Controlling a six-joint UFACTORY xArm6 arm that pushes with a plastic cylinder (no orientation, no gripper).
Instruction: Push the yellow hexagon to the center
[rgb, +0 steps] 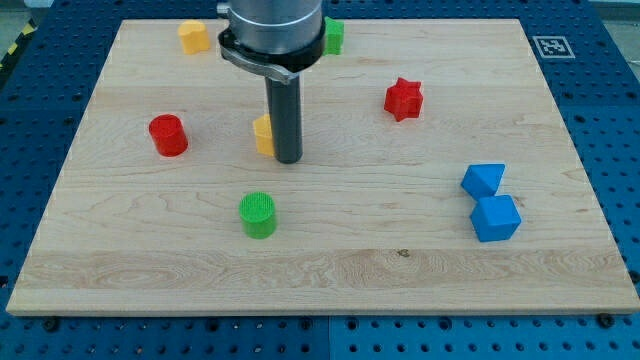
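Note:
A yellow block (263, 134) lies left of the board's middle, half hidden behind my rod; its shape cannot be made out. My tip (288, 158) rests on the board right against that block's right side. A second yellow block, heart-like (193, 37), sits near the view's top left edge of the board.
A red cylinder (168, 135) stands to the left. A green cylinder (258, 214) is below my tip. A green block (333, 36) sits at the top, partly behind the arm. A red star (404, 98) is at the right. Two blue blocks (484, 180) (495, 218) sit at the lower right on the wooden board (400, 270).

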